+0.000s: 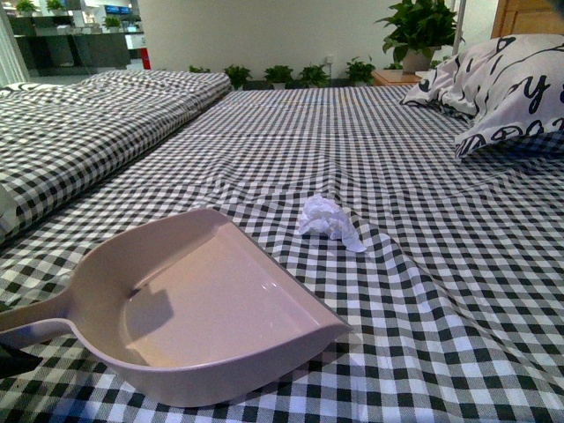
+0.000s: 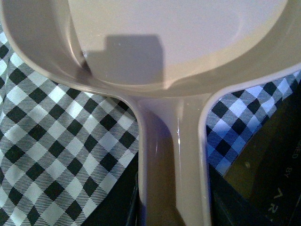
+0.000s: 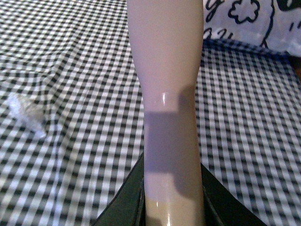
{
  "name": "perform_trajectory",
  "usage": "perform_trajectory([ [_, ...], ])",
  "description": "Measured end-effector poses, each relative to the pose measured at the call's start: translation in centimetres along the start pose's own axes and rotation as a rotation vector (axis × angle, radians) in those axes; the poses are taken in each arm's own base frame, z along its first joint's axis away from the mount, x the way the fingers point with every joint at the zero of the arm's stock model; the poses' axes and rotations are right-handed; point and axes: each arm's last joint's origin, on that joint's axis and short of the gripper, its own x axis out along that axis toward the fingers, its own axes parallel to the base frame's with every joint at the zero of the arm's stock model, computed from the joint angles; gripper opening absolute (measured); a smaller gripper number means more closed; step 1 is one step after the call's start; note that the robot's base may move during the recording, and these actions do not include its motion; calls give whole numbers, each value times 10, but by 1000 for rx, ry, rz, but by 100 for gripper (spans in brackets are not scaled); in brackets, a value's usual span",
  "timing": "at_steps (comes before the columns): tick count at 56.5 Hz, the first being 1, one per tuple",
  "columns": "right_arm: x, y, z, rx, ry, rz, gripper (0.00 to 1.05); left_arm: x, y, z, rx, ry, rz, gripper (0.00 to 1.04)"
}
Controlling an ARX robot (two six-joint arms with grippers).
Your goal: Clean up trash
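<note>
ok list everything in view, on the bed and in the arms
pale pinkish-grey plastic dustpan: one, empty, near left on the bed
small crumpled wad of white tissue paper: one, on the sheet beyond the dustpan's open edge, not touching
black-and-white checked sheet: one, covering the bed
white pillow with black lettering: one, far right
green potted plants: several, along the back wall
pale pink smooth handle: one, seen in the right wrist view, far end out of frame
left gripper: one, dark, shut on the dustpan's handle
right gripper: one, dark, shut on the pink handle
</note>
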Motion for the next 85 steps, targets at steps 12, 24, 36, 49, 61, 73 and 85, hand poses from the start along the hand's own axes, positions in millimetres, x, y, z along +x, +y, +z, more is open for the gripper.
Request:
perform_trajectory([
  [12, 100, 50, 14, -286, 49, 4, 19, 0, 0, 0, 3, 0, -1, 27],
  [24, 161, 67, -23, -437, 180, -52, 19, 0, 0, 0, 4, 0, -1, 27],
  [36, 190, 70, -50, -484, 246, -75, 19, 0, 0, 0, 4, 0, -1, 27],
  [49, 206, 66, -70, -505, 304, -93, 19, 0, 0, 0, 4, 0, -1, 27],
  [61, 205, 63, -86, -544, 416, -38, 19, 0, 0, 0, 4, 0, -1, 27],
  [73, 179, 66, -84, -481, 552, 218, 19, 0, 0, 0, 6, 0, -1, 27],
  [85, 122, 75, -81, -336, 629, 776, 19, 0, 0, 0, 7, 1, 0, 27],
])
